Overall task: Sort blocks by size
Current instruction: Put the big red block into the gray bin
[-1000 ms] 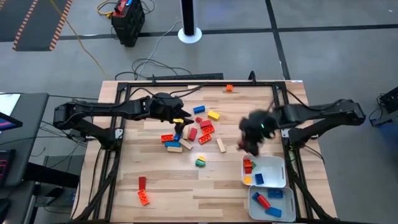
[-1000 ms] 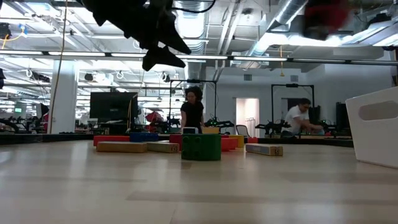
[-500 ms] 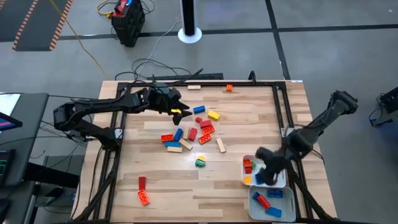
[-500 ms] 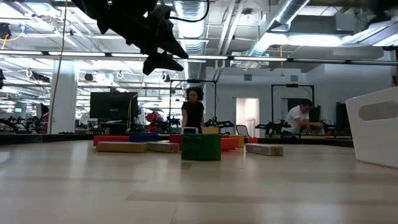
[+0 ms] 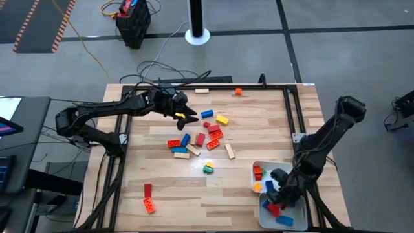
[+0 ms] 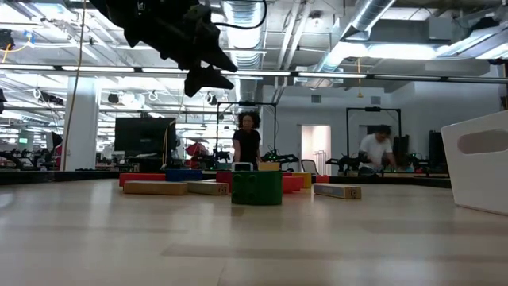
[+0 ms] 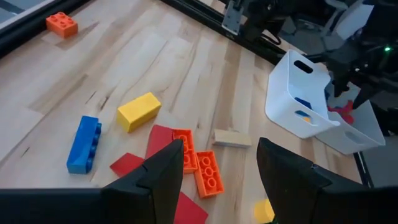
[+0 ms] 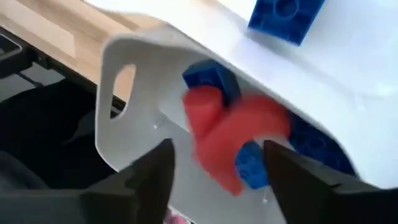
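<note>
Loose blocks [image 5: 200,136], red, orange, blue, yellow and tan, lie mid-table. My left gripper [image 5: 186,116] hovers open above their far left side, and orange and red blocks [image 7: 205,171] show on the table between its fingers. A small yellow mark [image 5: 190,118] shows on the gripper itself. My right gripper [image 5: 275,199] stands open over the nearer white tray [image 5: 294,219], pointing down. A red block [image 8: 233,134] shows blurred just beyond its fingers, over blue blocks [image 8: 214,78] in that tray. My left gripper does not touch the yellow piece [image 7: 264,211] seen past one finger's inner side; it lies on the table well below. My right gripper has its fingers on either side of the red block [image 8: 211,124]; the blur hides whether either finger touches it.
The farther white tray [image 5: 288,169] holds small red, yellow and blue blocks. A green-and-yellow block [image 5: 208,168] stands alone near the table's middle. Red and orange blocks [image 5: 148,198] lie at the near left, an orange one [image 5: 238,92] at the far edge. People stand in the room behind.
My right gripper has swung from the table's middle right toward the near edge and down over the trays, rolling as it went. The red block it carried now shows at the nearer tray. My left gripper has shifted a little toward the far edge.
</note>
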Available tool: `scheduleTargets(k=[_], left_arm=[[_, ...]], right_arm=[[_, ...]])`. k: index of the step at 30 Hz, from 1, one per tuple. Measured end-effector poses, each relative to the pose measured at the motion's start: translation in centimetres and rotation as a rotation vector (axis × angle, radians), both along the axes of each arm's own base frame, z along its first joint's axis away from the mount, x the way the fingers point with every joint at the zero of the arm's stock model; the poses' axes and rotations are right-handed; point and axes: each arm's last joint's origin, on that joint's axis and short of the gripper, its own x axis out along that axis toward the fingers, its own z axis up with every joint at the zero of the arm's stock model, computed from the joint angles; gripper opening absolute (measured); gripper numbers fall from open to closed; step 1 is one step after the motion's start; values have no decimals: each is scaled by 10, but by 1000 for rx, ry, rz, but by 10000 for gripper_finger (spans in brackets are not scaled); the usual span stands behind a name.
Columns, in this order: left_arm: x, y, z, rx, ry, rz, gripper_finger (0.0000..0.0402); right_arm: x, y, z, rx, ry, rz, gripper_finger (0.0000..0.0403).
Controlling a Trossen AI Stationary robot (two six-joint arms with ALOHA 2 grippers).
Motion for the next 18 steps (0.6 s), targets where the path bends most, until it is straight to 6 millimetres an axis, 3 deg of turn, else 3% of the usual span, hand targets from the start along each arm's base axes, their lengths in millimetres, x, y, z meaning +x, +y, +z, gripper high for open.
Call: scheduleTargets(k=[4, 9, 14, 18], left_arm=[[0, 0, 0, 0, 5, -5, 194], [1, -5, 0, 9, -13, -111, 194], [7, -32, -4, 19, 20, -258, 194], [3, -58, -16, -48, 177, -339, 194]], right_arm=[[-2, -3, 9, 34, -1, 19, 308], [1, -24, 35, -52, -7, 39, 302], [12, -59, 68, -233, -6, 101, 287], [26, -88, 93, -411, -124, 159, 285]])
